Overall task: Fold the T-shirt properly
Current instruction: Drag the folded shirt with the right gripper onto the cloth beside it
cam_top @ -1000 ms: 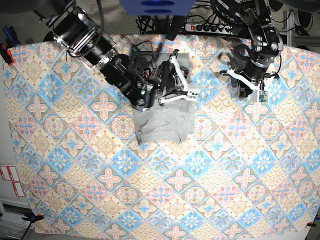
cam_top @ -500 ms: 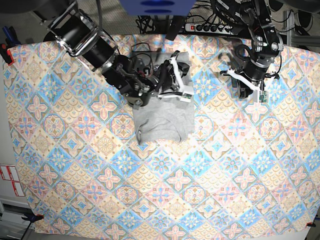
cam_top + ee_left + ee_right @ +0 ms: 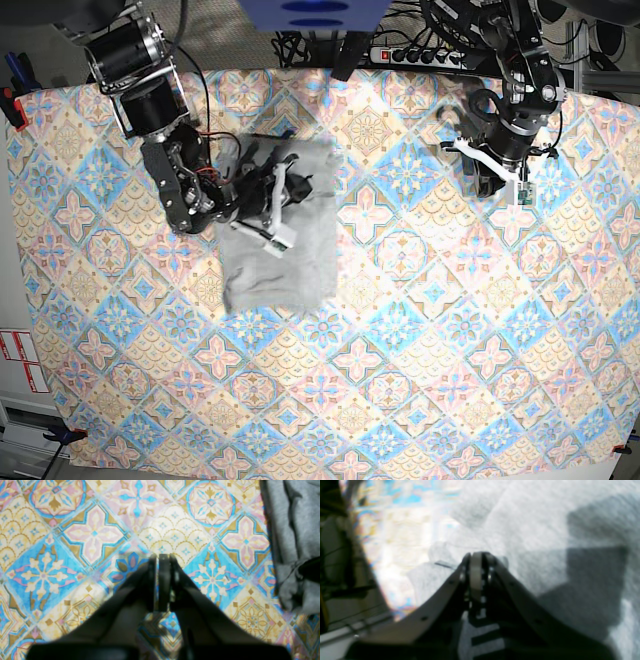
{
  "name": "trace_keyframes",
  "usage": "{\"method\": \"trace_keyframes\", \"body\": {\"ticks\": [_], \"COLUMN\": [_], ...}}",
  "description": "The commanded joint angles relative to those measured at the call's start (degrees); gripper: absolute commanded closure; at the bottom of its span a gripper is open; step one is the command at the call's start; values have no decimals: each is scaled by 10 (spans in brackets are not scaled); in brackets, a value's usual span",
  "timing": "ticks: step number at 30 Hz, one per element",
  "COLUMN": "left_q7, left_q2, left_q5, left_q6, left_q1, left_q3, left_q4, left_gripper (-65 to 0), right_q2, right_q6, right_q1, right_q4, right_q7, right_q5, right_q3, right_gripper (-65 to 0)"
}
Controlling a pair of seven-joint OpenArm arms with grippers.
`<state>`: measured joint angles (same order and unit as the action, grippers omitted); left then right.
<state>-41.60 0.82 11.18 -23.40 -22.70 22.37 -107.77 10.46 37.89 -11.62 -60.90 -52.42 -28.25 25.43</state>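
The T-shirt lay folded in a grey rectangle on the tablecloth, left of centre in the base view. The right gripper was on the shirt's upper half, jaws closed; it pinched fabric and was dragging the shirt. Farther back, the left gripper was clenched, empty, above bare tablecloth.
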Motion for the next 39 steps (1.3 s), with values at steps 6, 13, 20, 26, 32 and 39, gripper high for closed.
{"method": "trace_keyframes", "body": {"ticks": [6,13,20,26,32,39], "left_q7": [9,9,9,9,9,9], "left_q2": [2,2,2,2,2,2], "left_q5": [6,6,6,6,6,6], "left_q6": [-1,-1,-1,-1,-1,-1], "left_q1": [1,1,1,1,1,1], "left_q3": [2,3,1,0,0,-1], "left_q4": [-9,-9,-9,-9,-9,3], "left_gripper": [0,0,0,0,0,0], "right_q2": [15,32,32,32,33,39], "right_q6": [-29,-29,-29,-29,-29,-29], "right_q1": [-2,-6,-7,-7,-7,-5], "right_q4": [0,0,0,0,0,-5], "right_q7": [-24,-23,-23,-23,-24,-24], "right_q5": [106,106,107,107,107,107], "right_q3": [-77,-80,-146,-174,-174,-173], "right_gripper": [-31,-31,-31,-31,-31,-31]}}
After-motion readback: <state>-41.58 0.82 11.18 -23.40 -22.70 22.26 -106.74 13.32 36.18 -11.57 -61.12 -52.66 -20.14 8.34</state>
